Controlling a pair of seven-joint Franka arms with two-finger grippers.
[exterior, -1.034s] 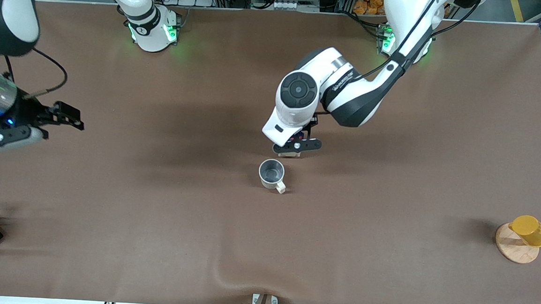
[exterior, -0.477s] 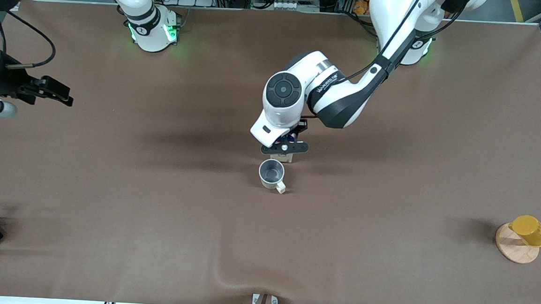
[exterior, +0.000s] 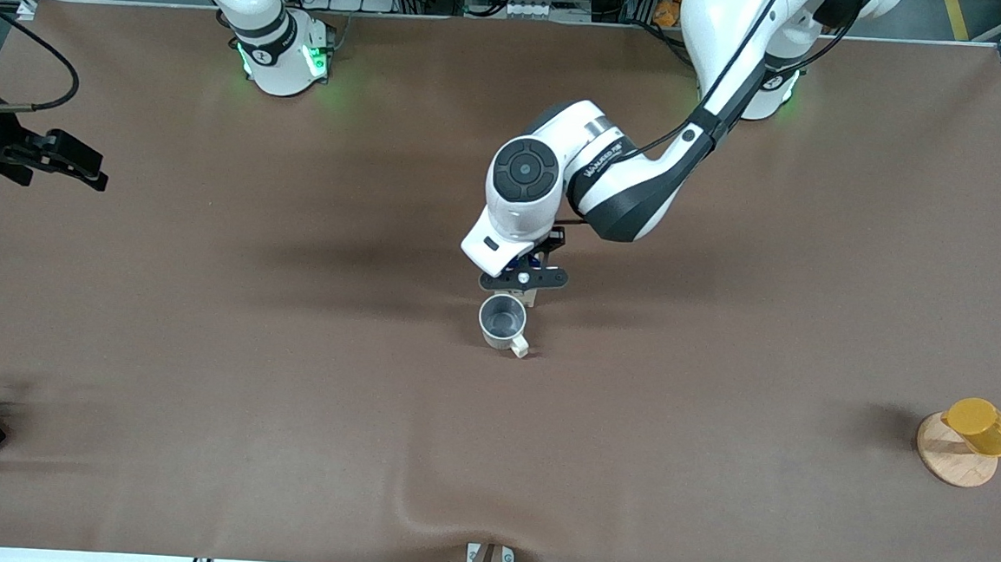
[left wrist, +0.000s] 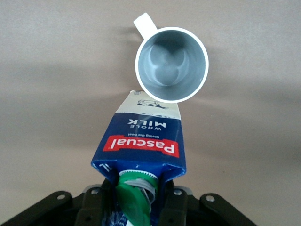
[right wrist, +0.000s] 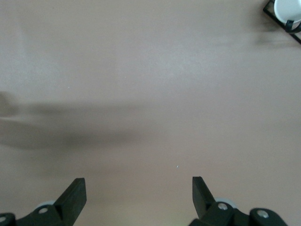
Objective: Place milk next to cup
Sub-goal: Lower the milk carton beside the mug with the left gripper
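Brown table (exterior: 301,408), frame centre: left gripper (exterior: 523,278) pinched the dark blue gable-top milk carton (left wrist: 141,146) just beside the off-white grey-lined mug (exterior: 503,320). Right gripper (exterior: 47,158) waited at the frame's left edge over bare table, fingers (right wrist: 75,195) spread.

Milk (left wrist: 141,141) in left gripper (exterior: 525,279) — now closer beside cup (exterior: 502,320).

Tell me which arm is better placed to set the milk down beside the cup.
Left. Its hand already grips the milk right beside the cup. The right hand waits open and empty at the right arm's end of the table.
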